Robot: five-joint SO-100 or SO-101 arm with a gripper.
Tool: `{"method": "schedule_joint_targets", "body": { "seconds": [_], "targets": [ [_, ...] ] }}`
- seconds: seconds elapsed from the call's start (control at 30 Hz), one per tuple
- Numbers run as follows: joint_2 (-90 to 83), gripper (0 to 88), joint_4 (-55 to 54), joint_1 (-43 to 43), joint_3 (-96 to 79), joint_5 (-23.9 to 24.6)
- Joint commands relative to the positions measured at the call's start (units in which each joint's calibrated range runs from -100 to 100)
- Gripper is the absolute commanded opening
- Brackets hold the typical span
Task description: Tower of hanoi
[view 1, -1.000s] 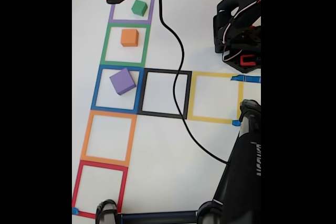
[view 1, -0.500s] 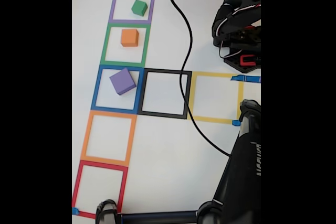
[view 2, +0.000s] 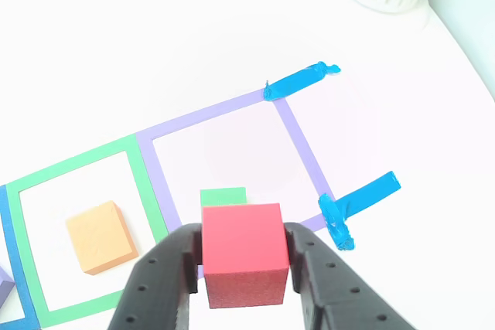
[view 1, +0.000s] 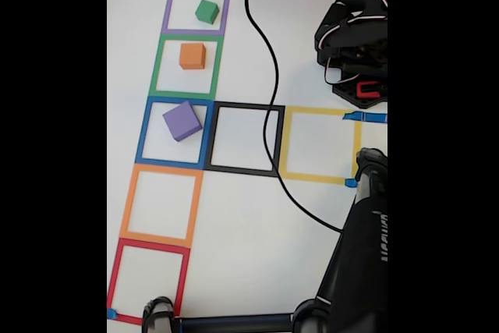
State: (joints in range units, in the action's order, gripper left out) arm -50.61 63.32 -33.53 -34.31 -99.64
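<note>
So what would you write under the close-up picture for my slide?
The gripper holds the red block above the purple tape square, with the green block behind it and the orange block next door.

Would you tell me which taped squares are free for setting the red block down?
Free: black square, yellow, orange and red. Taken: purple block, orange block and green block squares. A cable crosses the black one.

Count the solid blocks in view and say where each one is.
4. Green block in the purple square, orange block in the green square, purple block in the blue square, red block held in the jaws.
</note>
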Motion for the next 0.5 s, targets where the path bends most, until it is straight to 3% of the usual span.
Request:
{"method": "schedule_joint_targets", "body": {
  "seconds": [0.0,0.2,0.47],
  "targets": [
    [-2.48,1.2,-12.23,-0.32,-10.24,-0.36],
    [0.43,1.3,-25.51,0.07,-20.33,-0.36],
    [14.56,1.2,-51.18,0.93,-27.87,-0.36]
  ]
}}
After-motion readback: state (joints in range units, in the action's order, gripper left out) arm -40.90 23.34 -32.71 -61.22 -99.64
